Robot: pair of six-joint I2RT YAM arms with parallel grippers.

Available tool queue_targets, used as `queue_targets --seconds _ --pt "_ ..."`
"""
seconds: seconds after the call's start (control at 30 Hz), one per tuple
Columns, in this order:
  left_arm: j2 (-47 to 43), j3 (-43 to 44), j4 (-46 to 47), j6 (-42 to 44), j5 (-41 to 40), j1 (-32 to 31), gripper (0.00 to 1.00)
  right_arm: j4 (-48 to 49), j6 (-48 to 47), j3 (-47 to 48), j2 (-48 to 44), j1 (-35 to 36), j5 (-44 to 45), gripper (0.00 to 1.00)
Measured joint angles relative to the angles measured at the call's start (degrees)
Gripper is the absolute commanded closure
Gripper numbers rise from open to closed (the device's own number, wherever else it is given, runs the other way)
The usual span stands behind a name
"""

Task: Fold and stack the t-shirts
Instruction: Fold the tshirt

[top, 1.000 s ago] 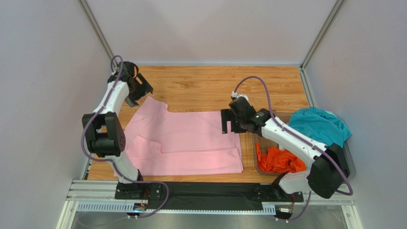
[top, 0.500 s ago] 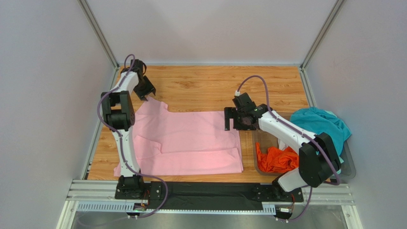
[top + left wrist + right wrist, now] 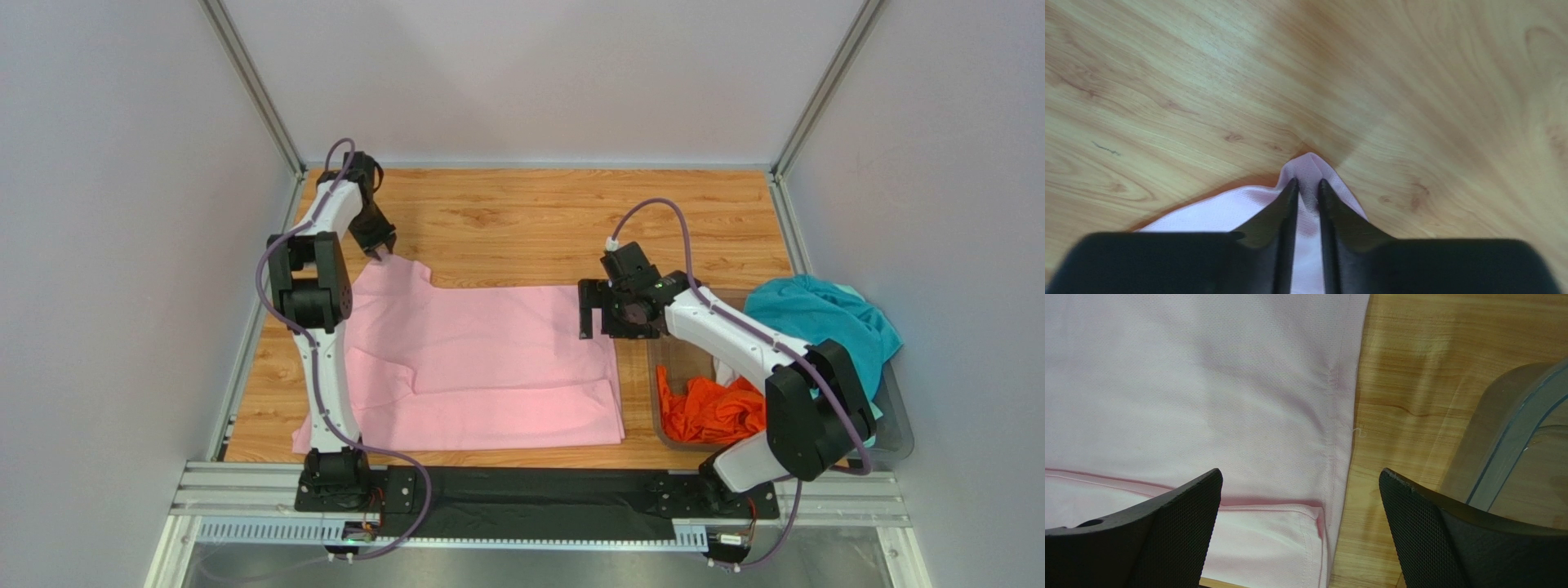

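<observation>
A light pink t-shirt [image 3: 491, 355] lies spread on the wooden table, its near part folded over. My left gripper [image 3: 383, 251] is at the shirt's far left corner. In the left wrist view its jaws [image 3: 1308, 184] stand nearly together, with a peak of the pink cloth [image 3: 1312, 166] pinched between them. My right gripper [image 3: 591, 312] hovers open over the shirt's right hem [image 3: 1333, 416], nothing between its fingers [image 3: 1300, 473]. An orange t-shirt [image 3: 711, 410] lies in the bin, and a teal t-shirt [image 3: 822, 319] is draped over its far end.
The clear plastic bin [image 3: 905, 429] stands at the table's right edge, close beside my right arm; its rim [image 3: 1511, 435] shows in the right wrist view. Bare wood [image 3: 528, 221] runs along the far side. Grey walls enclose the table.
My left gripper has swung in to the shirt's far left corner and closed from wide open onto the cloth. The right gripper shifted slightly and stays open.
</observation>
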Motion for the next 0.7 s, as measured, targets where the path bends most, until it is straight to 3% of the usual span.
queue_targets --seconds 0.03,0.07,0.33,0.7 --pt "0.00 0.00 -0.70 0.26 -0.70 -0.15 0.85 0.02 -0.07 0.00 -0.07 -0.11 0.02 0.00" --pt "0.00 0.02 -1.29 0.57 -1.11 -0.31 1.00 0.07 -0.09 0.00 -0.15 -0.20 0.07 0.00" --pt "-0.11 0.00 -2.89 1.53 -1.81 -0.85 1.00 0.17 -0.17 3.58 0.85 -0.92 2.38 0.00" --pt "-11.26 -11.39 1.18 2.19 0.20 -1.60 1.00 1.25 0.42 23.76 20.61 -4.09 10.47 0.05"
